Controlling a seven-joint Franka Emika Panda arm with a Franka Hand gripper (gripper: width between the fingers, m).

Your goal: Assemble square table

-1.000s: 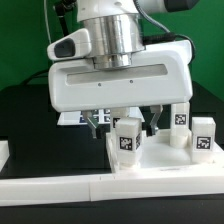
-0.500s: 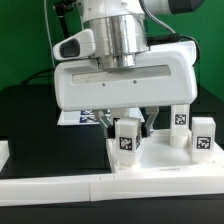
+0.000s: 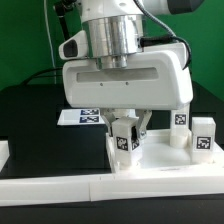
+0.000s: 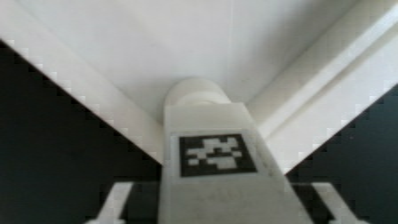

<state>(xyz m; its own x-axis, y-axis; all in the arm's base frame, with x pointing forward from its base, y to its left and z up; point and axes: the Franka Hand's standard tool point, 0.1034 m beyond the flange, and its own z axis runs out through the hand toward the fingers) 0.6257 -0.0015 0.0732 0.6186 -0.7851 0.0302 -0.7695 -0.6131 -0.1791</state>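
Note:
A white leg block [image 3: 124, 137] with a black-white tag stands upright at the near corner of the square table top [image 3: 160, 160], a white rimmed tray. My gripper [image 3: 125, 128] hangs straight over it, one finger pressed to each side, shut on the block. In the wrist view the leg block [image 4: 217, 140] fills the middle between the fingers [image 4: 121, 200], over the table top's [image 4: 107, 40] white rim. Two more leg blocks [image 3: 180, 124] [image 3: 203, 135] stand at the exterior view's right.
A long white border bar [image 3: 100, 186] runs along the front edge, with another white piece [image 3: 4, 152] at the exterior view's left. The marker board [image 3: 84, 117] lies on the black table behind the gripper. A green wall closes the back.
The hand has stayed over the near leg block. Its jaws, wide apart a second ago, have closed in on the block's sides.

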